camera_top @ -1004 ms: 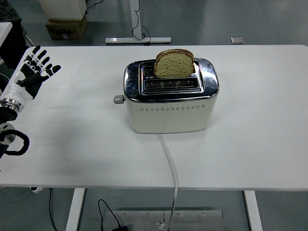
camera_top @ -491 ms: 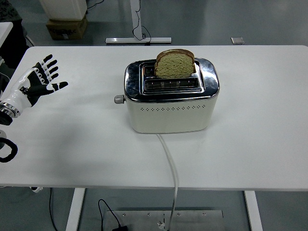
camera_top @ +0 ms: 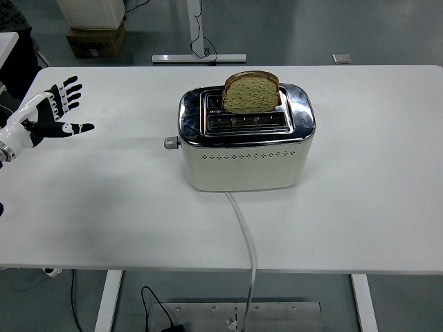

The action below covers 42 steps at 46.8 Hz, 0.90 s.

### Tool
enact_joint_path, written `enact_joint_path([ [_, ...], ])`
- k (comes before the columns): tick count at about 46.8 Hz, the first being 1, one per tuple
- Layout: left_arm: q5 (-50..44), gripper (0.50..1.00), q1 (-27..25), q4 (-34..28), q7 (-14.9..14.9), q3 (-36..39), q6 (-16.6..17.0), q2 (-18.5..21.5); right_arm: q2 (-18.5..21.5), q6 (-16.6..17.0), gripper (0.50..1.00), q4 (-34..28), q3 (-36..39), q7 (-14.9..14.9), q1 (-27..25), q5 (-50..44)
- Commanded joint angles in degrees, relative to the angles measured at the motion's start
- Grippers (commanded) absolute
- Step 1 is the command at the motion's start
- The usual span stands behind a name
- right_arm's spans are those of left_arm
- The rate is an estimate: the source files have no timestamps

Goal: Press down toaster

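A cream toaster (camera_top: pixel 243 149) with a chrome top stands in the middle of the white table (camera_top: pixel 104 207). A slice of bread (camera_top: pixel 251 92) sticks up out of its far slot; the near slot holds nothing. The lever knob (camera_top: pixel 169 142) juts out of the toaster's left end, in its raised position. My left hand (camera_top: pixel 55 111) hovers over the table's left edge, fingers spread and holding nothing, well to the left of the knob. My right hand is out of view.
The toaster's white cord (camera_top: pixel 243 235) runs from its front over the table's near edge to the floor. A cardboard box (camera_top: pixel 95 38) and a stand's metal base (camera_top: pixel 199 58) sit on the floor beyond the table.
My left hand has shifted slightly over the table's left edge, and the forearm has slid out of view. The toaster, lever and bread have not moved.
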Motion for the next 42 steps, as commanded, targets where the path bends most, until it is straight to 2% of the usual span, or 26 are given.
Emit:
enact_joint_path([
  [1, 1.85, 1.0, -0.36, -2.61, 0.02, -0.09, 0.43, 1.96, 0.0, 0.0, 0.998, -0.08, 0.0, -0.01, 0.0, 0.0],
  [15, 12.66, 1.0, -1.85, -6.83, 0.02, -0.01, 0.87, 5.48, 0.0, 0.0, 0.998, 0.01, 0.0, -0.01, 0.0, 0.0],
  [29, 21.36, 1.0, -2.03, -14.65, 0.19, 0.0, 0.87, 9.52, 0.0, 0.0, 0.998, 0.01, 0.0, -0.01, 0.0, 0.0],
  [42, 30.94, 1.0, -1.94, -15.62, 0.63, 0.44, 0.87, 9.96, 0.0, 0.0, 0.998, 0.01, 0.0, -0.01, 0.0, 0.0],
])
